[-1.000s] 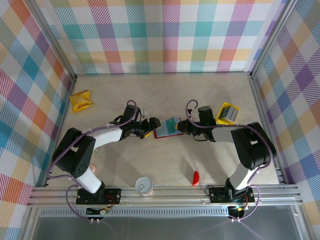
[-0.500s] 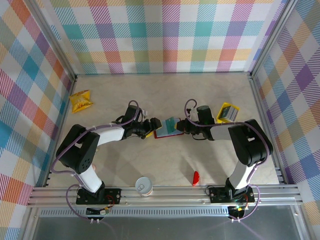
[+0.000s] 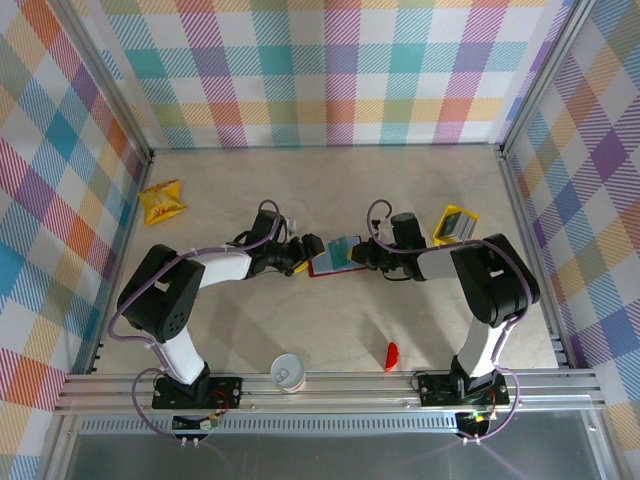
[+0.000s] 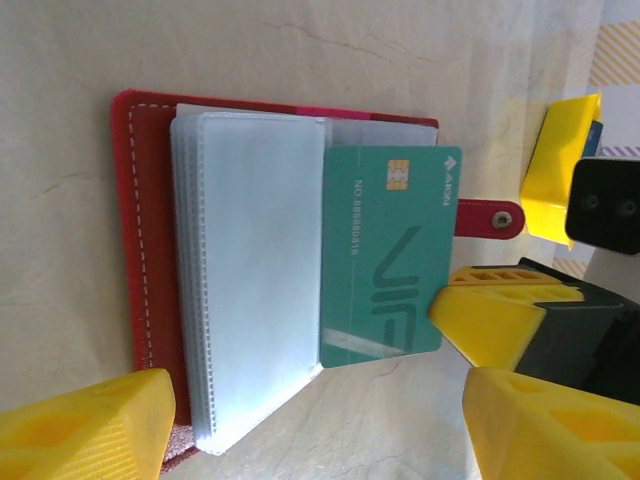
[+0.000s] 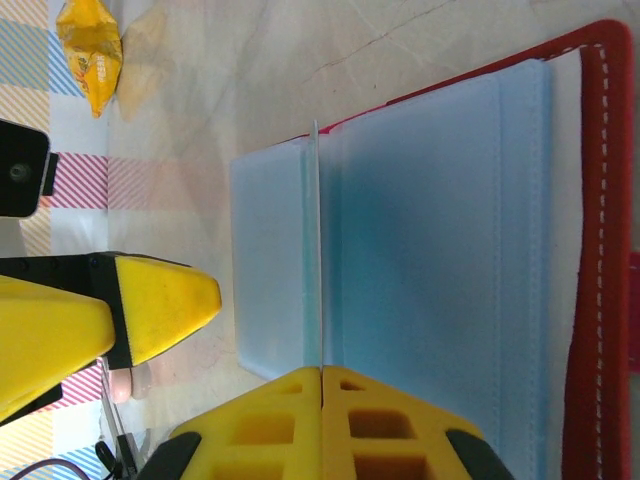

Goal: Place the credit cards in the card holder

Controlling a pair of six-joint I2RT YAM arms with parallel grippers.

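Top external view: the card holder [image 3: 320, 268] lies open mid-table. The right gripper [image 3: 366, 253], clamped on a teal credit card [image 3: 343, 252], has nudged it slightly left over the holder. The left gripper [image 3: 308, 248] stays beside it, fingers apart.

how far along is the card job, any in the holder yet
Done: the card holder lies open, sleeves looking empty. In hand: the right gripper is shut on a teal card at the sleeves, not seated; the left gripper hangs open beside it. Remaining: seating that card, then the yellow stack.
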